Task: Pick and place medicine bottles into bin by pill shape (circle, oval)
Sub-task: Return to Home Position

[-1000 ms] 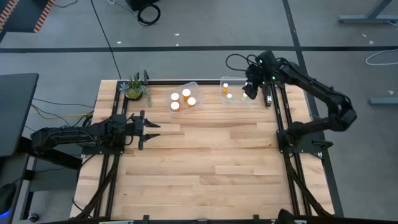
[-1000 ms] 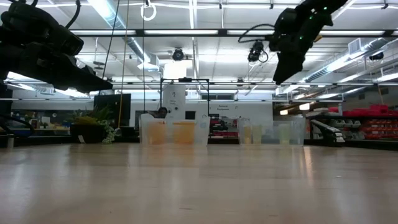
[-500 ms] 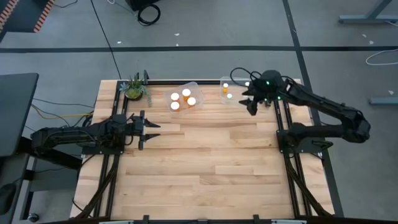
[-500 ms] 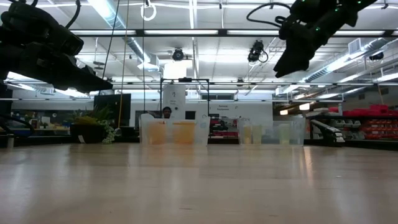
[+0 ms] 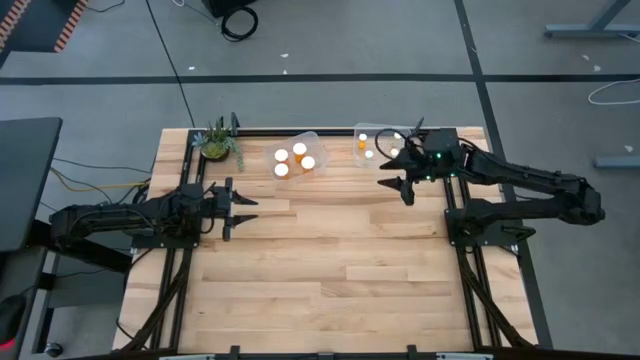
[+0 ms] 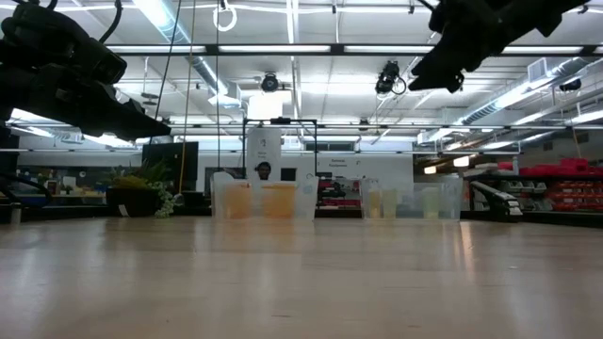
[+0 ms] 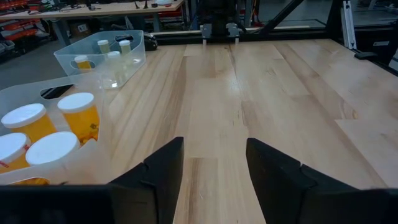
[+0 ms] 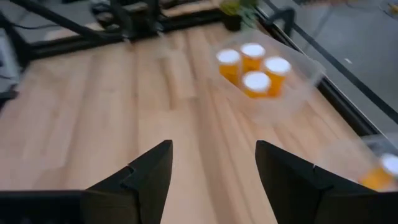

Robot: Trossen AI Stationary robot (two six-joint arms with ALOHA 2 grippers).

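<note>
High view puts the left bin near the far edge of the desk, and everything else is placed from that bin. Four medicine bottles stand upright inside it, orange with white caps, packed close together. The right bin sits near the left bin's right side, apart from it. It also holds bottles, and the left wrist view shows four of them standing upright in it, paler than those in the left bin.

The right tool hangs farther right of the left bin and a little toward the front of the desk. Its wrist view shows the two fingers spread wide with nothing between them, and the left bin lies ahead of it.

The left tool is left of the left bin and toward the front, pointing across the desk. Its fingers are also spread, and it holds nothing.

Seen from the low view, both tools hang well above the desk surface, with the left bin on the desk far below them. A plant stands just left of the left bin.
</note>
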